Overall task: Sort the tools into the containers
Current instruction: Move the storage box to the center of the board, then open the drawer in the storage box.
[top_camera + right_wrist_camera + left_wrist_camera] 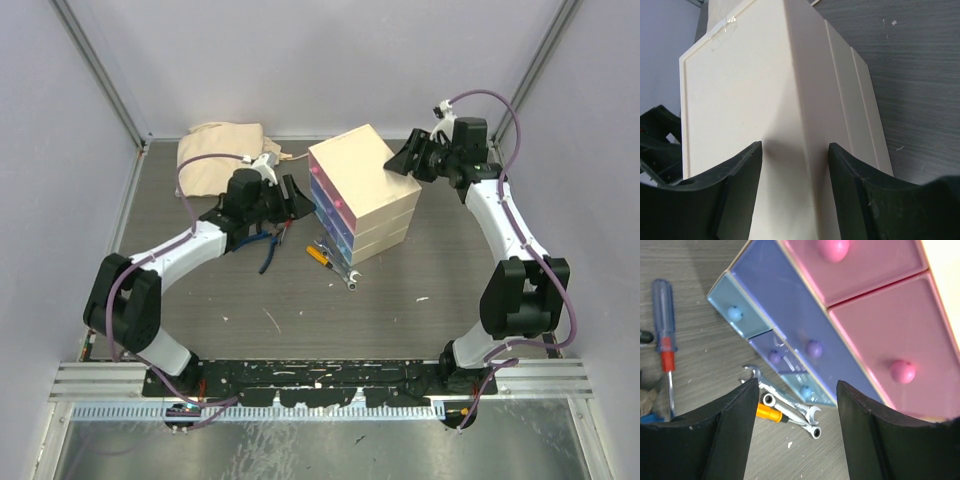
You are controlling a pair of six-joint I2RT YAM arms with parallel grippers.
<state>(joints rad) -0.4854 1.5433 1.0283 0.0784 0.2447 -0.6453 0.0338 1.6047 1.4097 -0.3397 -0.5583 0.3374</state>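
While the drawers [790, 305] and their knobs were shown by the left wrist view, the plain cream sides of the chest [740, 100] were shown by the right. The left gripper [797, 385] was held open and empty, facing the drawers. The spanners [790, 402] and orange screwdriver [769, 413] were seen beyond its jaws, beside the chest. The right gripper [795, 145] was spread astride the chest's corner; contact could not be judged. The drawers looked shut, their contents hidden.

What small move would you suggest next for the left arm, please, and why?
Probably ease the left gripper forward onto the purple knob lined up between its fingers, then close. The drawers look shut, the tools lie loose on the table, and the right gripper straddles the chest edge.
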